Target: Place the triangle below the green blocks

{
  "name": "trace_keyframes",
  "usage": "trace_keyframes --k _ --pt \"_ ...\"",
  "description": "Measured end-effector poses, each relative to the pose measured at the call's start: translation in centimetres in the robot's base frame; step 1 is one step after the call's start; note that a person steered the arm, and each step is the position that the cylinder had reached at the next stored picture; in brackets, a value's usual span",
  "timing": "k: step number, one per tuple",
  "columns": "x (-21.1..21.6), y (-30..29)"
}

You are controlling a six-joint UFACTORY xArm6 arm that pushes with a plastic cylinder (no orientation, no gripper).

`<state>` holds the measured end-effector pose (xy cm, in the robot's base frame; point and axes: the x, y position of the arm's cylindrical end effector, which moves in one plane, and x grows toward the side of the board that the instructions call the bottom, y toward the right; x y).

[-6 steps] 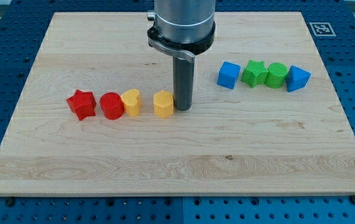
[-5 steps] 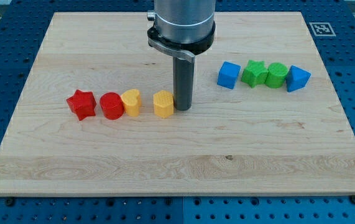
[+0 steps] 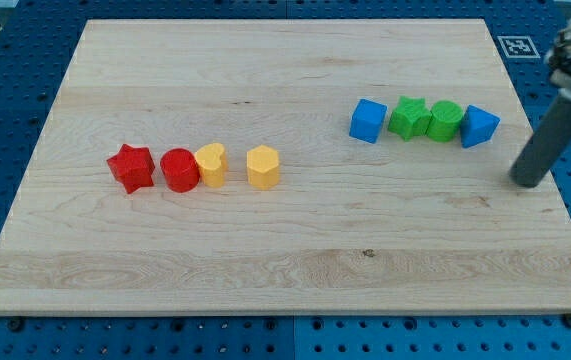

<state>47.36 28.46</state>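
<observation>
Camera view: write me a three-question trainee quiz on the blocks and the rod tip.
1. True or false: my tip touches the blue triangle block.
2. Which block lies at the left end of the upper row: A green star block, B blue cube, C green cylinder?
3. Fill in: the red star block sits next to the red ____.

Key: 1 false, it stands apart, to the lower right. 2 B. 3 cylinder.
</observation>
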Motion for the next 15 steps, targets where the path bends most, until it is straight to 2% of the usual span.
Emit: trace_keyframes --k 1,3,4,10,12,13,14,15 --pt "-0.5 5.3" --pt "-8.3 5.2" --pt "-8.5 3.6" --pt "-7.8 3.6" --pt "-6.2 3.5" --pt "-6.3 1.9" --pt "-7.2 -2.2" --pt "-9.0 -2.9"
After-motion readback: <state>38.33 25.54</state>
